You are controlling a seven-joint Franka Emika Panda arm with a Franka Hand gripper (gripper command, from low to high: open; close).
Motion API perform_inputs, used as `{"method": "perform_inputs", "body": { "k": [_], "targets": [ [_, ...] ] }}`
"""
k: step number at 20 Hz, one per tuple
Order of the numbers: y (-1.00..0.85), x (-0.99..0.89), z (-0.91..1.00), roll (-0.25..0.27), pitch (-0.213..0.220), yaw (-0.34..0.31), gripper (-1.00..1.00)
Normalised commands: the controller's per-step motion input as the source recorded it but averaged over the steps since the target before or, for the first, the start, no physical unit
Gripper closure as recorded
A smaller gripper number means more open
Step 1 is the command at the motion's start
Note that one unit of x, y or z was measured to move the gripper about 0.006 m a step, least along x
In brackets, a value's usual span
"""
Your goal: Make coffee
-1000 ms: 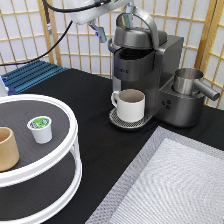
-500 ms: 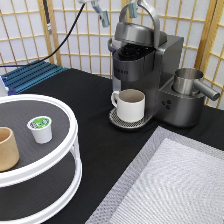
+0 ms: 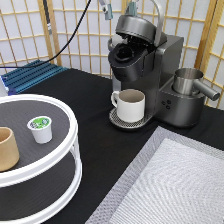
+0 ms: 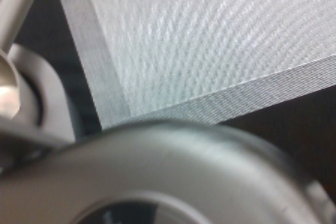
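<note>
The coffee pod [image 3: 40,128], white with a green-and-white foil lid, stands on the top tier of a white round two-tier stand [image 3: 70,145] at the exterior view's left. The grey coffee machine [image 3: 160,75] stands at the top centre with its lid [image 3: 137,27] raised and the dark pod chamber [image 3: 125,52] showing. A white mug [image 3: 131,105] sits on its drip tray. My gripper [image 3: 118,10] is at the exterior view's top edge just above the lid, fingers apart, holding nothing. The wrist view shows the machine's grey lid [image 4: 172,170] from close by.
A tan handleless cup [image 3: 7,148] stands on the stand's top tier, left of the pod. A metal jug [image 3: 189,82] sits on the machine's right side. A grey mat [image 3: 175,185] covers the bottom right and also shows in the wrist view [image 4: 195,55]. A blue rack [image 3: 30,75] and a paper screen stand behind.
The arm has risen toward the exterior view's top edge, leaving only the fingertips in view. The machine's lid and handle now stand raised.
</note>
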Motion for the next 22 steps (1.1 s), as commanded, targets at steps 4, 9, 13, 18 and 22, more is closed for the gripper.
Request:
{"method": "perform_inputs", "body": {
  "k": [4, 9, 13, 18, 22],
  "targets": [
    [0.46, 0.39, 0.71, -0.202, 0.234, 0.096, -1.0],
    [0.34, 0.42, 0.55, -0.196, 0.251, 0.072, -1.0],
    [-0.35, 0.06, 0.72, -0.046, 0.073, 0.004, -1.0],
    [-0.96, 0.01, 0.45, 0.148, 0.0, 0.0, -1.0],
    [-0.94, 0.0, 0.08, 0.227, 0.035, 0.0, -1.0]
  ]
}}
